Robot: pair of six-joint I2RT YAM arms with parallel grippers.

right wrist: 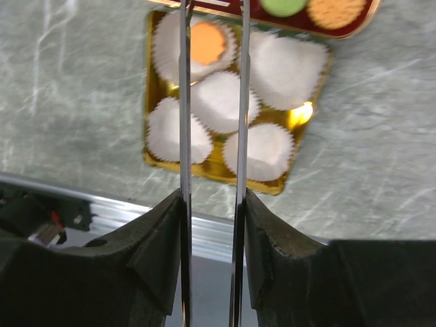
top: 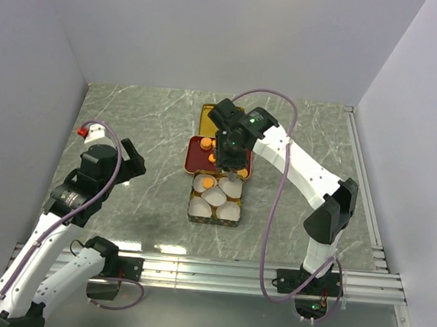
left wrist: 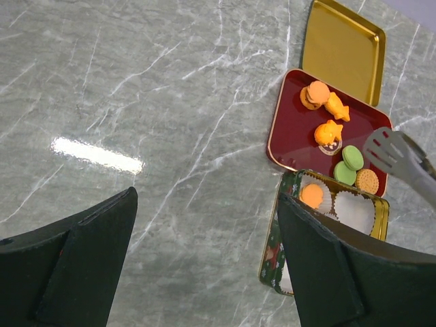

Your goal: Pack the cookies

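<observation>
Gripping tongs [right wrist: 242,102], our right gripper [right wrist: 212,204] hangs mid-frame over the tin [right wrist: 208,169] holding one orange cookie [right wrist: 208,42], tong tips seemingly empty; our left gripper [left wrist: 208,204] gapes wide, empty.

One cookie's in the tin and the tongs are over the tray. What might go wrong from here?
1. The tongs hang over the green cookies and a tan round cookie, which lie close together in a corner of the red tray. Closing there might pinch two or knock one off the tray.
2. The paper cups sit crowded against each other in the tin. The tong tips may snag or tip one while releasing.
</observation>
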